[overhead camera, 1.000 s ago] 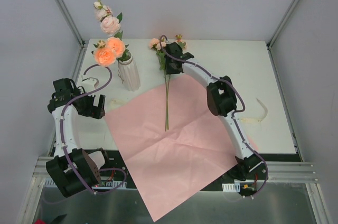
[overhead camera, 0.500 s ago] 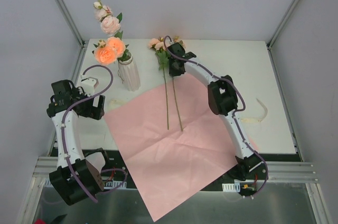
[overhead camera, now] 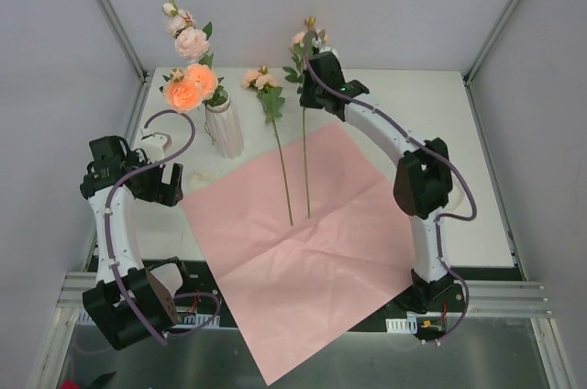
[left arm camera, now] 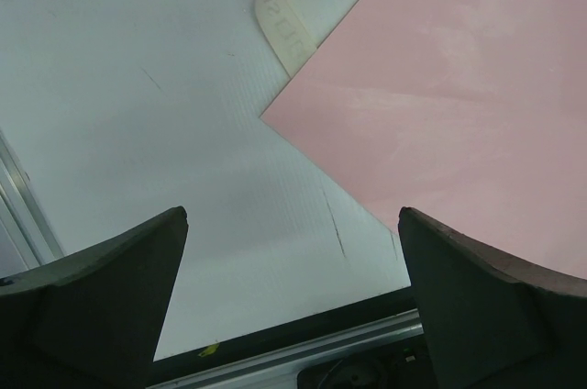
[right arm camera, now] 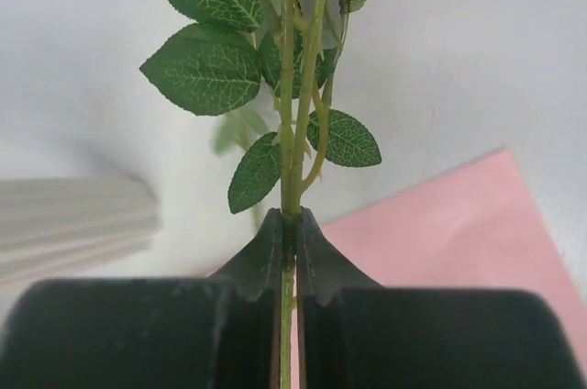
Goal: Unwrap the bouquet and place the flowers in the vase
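the pink wrapping paper (left arm camera: 459,105) lies flat on the white table (left arm camera: 128,105). a cream ribbon (left arm camera: 293,13) touches its upper-left edge. the left gripper (left arm camera: 292,216) gapes wide just left of its corner.

**Three views, one shared sheet**

The top camera looked down from behind the arms (overhead camera: 115,215) over the table (overhead camera: 459,132). The left wrist camera faced down close above it. The right wrist camera looked along its fingers (right arm camera: 257,261) up a flower stem (right arm camera: 288,114). All caught the pink wrapping paper (overhead camera: 303,251).
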### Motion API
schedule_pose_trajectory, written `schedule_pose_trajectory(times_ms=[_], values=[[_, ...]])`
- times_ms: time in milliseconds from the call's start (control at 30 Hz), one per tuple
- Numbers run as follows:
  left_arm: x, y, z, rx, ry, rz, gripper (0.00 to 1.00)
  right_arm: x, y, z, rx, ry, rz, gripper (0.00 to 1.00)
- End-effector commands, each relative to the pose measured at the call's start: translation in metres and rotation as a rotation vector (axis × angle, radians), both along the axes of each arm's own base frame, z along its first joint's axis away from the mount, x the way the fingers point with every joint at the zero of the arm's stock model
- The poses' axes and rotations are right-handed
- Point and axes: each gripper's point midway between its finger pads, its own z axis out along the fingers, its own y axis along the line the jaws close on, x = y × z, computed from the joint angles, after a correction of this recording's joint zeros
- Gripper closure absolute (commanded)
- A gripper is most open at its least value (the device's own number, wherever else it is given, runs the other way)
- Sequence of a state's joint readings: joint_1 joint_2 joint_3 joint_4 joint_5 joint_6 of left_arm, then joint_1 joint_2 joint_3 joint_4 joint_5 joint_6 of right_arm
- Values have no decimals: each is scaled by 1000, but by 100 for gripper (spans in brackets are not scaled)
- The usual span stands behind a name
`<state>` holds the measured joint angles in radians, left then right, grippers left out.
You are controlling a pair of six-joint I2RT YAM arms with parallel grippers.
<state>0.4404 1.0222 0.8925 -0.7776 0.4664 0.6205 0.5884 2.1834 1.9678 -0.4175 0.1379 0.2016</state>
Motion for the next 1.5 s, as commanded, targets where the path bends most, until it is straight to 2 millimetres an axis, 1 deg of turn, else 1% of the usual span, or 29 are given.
schedule_pose_trajectory(times_ms=[0, 33, 67, 100, 133, 167, 200, 233, 267, 300, 333, 367, 400, 433, 467, 500, 533, 567, 600, 667, 700, 867, 900, 1000, 1133, 1233, 1267, 1367, 1467], values=[[-1, -7, 4, -50, 7, -12, 1, -1, -3, 227, 355, -488, -55, 99], [-2, -7, 4, -59, 15, -11, 1, -2, 1, 263, 428, -595, -37, 99], [-2, -9, 1, -72, 28, -9, 1, -10, 8, 288, 476, -660, 11, 99], [-1, -9, 2, -82, 29, -5, 1, -23, 16, 313, 523, -727, 50, 99], [0, -9, 2, -88, 32, -1, 1, -31, 19, 349, 585, -850, 77, 99], [2, -9, 3, -99, 38, 9, 1, -46, 30, 369, 631, -907, 129, 99], [3, -9, 3, -106, 40, 14, 1, -55, 32, 388, 672, -968, 148, 99], [3, -8, 4, -112, 43, 21, 1, -68, 30, 420, 746, -1075, 158, 99], [4, -8, 6, -114, 40, 23, 1, -78, 35, 433, 774, -1124, 174, 99], [4, -8, 5, -116, 41, 22, 1, -82, 38, 442, 795, -1161, 181, 99], [4, -8, 6, -118, 41, 18, 1, -92, 33, 468, 841, -1228, 182, 99], [4, -8, 7, -113, 36, 15, 1, -98, 37, 477, 860, -1246, 203, 99], [3, -9, 6, -114, 38, 12, 1, -95, 46, 474, 858, -1248, 216, 99], [3, -9, 7, -112, 36, 10, 1, -97, 48, 481, 860, -1268, 223, 99], [3, -9, 7, -111, 35, 5, 1, -105, 49, 495, 868, -1306, 230, 99], [2, -10, 7, -111, 35, 2, 1, -100, 57, 490, 835, -1322, 233, 99], [1, -10, 7, -112, 39, -2, 1, -101, 59, 492, 831, -1337, 237, 99], [-1, -11, 6, -109, 40, -12, 1, -106, 59, 502, 844, -1365, 247, 99], [-2, -11, 6, -104, 41, -15, 1, -100, 67, 495, 833, -1360, 250, 99], [-5, -9, 2, -85, 51, -22, 1, -99, 68, 498, 834, -1380, 245, 100], [-7, -8, 2, -75, 53, -25, 1, -93, 71, 493, 826, -1377, 241, 100], [-16, -1, -5, -7, 72, -57, 1, -84, 76, 488, 790, -1417, 228, 100], [-20, -2, -6, -3, 90, -65, 1, -79, 79, 483, 784, -1414, 225, 100], [-29, -4, -9, 4, 120, -109, 1, -73, 81, 478, 803, -1410, 206, 100], [-33, -4, -8, 5, 141, -134, 1, -71, 82, 475, 813, -1404, 201, 100], [-34, -4, -9, 12, 143, -152, 1, -74, 81, 477, 801, -1408, 219, 100], [-34, -4, -10, 15, 145, -158, 1, -80, 77, 483, 806, -1420, 222, 100], [-37, -4, -15, 20, 155, -171, 1, -87, 74, 490, 803, -1430, 241, 100], [-40, -4, -19, 25, 162, -184, 1, -90, 74, 492, 804, -1428, 252, 100]])
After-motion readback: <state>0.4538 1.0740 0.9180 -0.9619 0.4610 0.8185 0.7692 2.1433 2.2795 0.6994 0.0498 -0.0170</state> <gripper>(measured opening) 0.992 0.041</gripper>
